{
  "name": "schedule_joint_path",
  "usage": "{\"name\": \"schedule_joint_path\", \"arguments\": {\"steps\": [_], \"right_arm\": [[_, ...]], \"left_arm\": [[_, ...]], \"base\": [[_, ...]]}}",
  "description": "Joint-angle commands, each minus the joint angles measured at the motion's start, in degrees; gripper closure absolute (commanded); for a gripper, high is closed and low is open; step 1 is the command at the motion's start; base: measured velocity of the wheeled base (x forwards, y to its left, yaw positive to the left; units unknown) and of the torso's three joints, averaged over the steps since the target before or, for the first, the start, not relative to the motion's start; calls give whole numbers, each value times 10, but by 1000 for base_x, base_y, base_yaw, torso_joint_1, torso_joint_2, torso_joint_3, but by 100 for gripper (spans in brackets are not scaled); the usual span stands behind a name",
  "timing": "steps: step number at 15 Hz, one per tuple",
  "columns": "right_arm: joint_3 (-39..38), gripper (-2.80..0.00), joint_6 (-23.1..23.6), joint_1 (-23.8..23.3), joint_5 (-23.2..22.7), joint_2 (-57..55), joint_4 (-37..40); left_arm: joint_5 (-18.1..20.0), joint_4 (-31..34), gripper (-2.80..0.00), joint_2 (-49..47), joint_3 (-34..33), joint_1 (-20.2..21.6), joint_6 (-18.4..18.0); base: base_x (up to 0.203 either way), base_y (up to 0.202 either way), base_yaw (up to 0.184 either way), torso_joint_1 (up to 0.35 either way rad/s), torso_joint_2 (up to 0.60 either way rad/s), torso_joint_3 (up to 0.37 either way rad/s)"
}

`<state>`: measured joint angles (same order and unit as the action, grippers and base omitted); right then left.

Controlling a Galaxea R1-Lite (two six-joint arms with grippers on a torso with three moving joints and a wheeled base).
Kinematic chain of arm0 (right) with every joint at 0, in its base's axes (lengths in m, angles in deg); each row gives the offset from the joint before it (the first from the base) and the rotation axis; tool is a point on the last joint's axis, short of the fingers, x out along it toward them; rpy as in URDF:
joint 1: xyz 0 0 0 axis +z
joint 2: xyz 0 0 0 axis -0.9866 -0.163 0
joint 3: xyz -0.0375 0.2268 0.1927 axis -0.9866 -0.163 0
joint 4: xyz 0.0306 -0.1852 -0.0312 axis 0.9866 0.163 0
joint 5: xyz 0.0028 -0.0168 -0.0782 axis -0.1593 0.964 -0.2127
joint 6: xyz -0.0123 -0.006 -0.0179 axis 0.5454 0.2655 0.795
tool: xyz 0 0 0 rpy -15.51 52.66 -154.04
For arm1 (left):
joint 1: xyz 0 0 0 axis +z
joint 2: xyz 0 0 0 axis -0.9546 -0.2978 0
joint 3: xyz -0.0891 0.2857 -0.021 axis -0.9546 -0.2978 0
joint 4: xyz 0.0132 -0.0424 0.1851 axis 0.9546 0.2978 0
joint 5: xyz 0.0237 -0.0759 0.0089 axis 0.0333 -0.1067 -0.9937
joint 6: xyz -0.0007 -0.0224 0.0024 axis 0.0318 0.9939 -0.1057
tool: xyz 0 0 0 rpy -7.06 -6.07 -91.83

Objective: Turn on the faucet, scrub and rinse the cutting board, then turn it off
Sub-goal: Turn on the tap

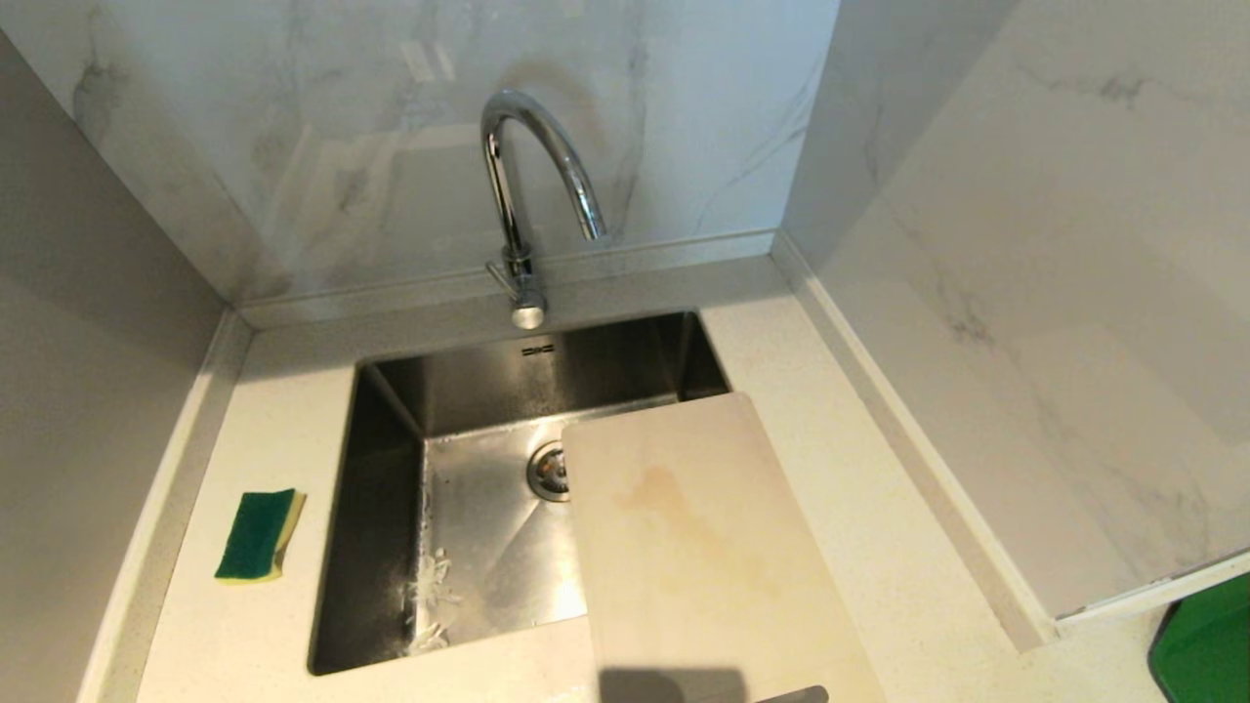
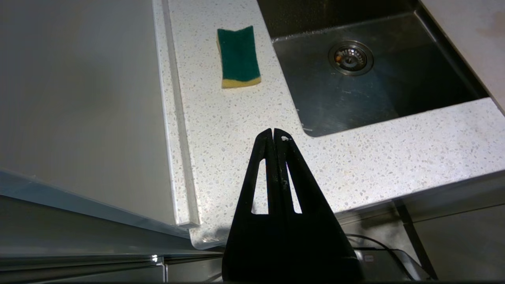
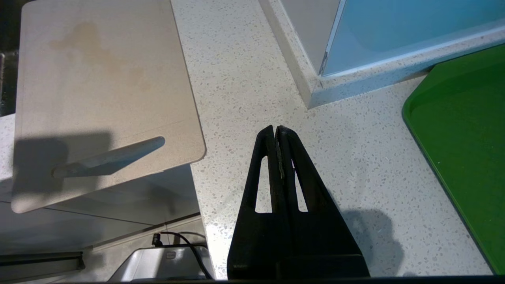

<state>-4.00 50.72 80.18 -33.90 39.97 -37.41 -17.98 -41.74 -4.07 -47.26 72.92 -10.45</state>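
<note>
While both arms hang back at the near edge of the speckled countertop (image 1: 859,488), nothing has been touched yet. A chrome gooseneck faucet (image 1: 532,176) rises behind a stainless sink (image 1: 391,547), its spout arching out over the basin; no water appears to be running, though the basin floor is too shiny to be sure. The cream cutting board (image 1: 698,547) lies over the sink's right side, its far corner covering part of the drain (image 1: 549,471) and its near end jutting past the counter's front edge, so its handle slot (image 3: 108,157) is easy to reach from the front. A yellow-brown stain (image 1: 674,517) marks its middle, the spot that needs scrubbing. A green-and-yellow sponge (image 1: 259,535) waits scourer-side up on the counter just left of the sink, within the left arm's side. The left gripper (image 2: 274,133) hovers above the counter's front edge with fingers pressed together, holding nothing. The right gripper (image 3: 275,130) hovers likewise, closed and empty, between the board and a green tray (image 3: 465,130).
</note>
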Motion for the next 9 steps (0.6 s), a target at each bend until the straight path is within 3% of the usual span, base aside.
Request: {"name": "schedule_joint_path", "arguments": {"steps": [1, 9], "right_arm": [[0, 0, 0, 0, 0, 0, 0], [0, 0, 0, 0, 0, 0, 1]], "left_arm": [[0, 0, 0, 0, 0, 0, 1], [1, 0, 0, 0, 0, 0, -3]], "base": [[0, 0, 0, 0, 0, 0], [0, 0, 0, 0, 0, 0]]}}
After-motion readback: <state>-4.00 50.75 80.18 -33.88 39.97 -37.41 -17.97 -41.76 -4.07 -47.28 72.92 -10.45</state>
